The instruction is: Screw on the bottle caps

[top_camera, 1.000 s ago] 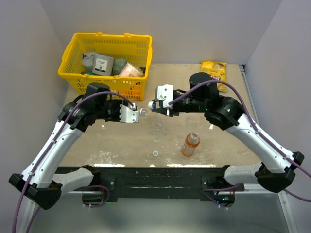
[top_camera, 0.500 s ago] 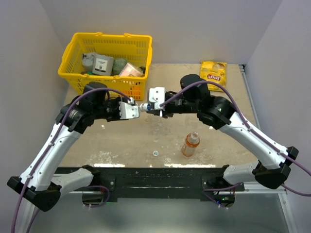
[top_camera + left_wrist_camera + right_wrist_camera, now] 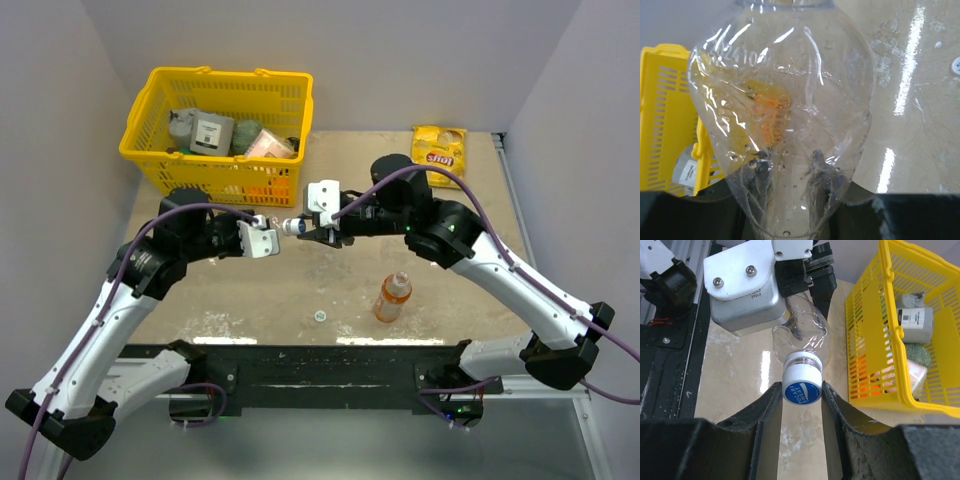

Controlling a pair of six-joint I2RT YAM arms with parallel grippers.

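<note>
The blue cap reads POCARI SWEAT in white. It sits on the neck of the clear bottle, and the right gripper pinches it from both sides. The left gripper clamps the bottle's body. In the top view the bottle hangs above the table at mid-frame, long axis left-right, neck pointing right. The yellow basket, upper left, holds boxes and packets. An orange bottle stands upright, lower right of centre.

Moved right claw toward 9 o'clock, setting round blue plastic cap on mouth of clear plastic bottle; drew left claw slightly back.
</note>
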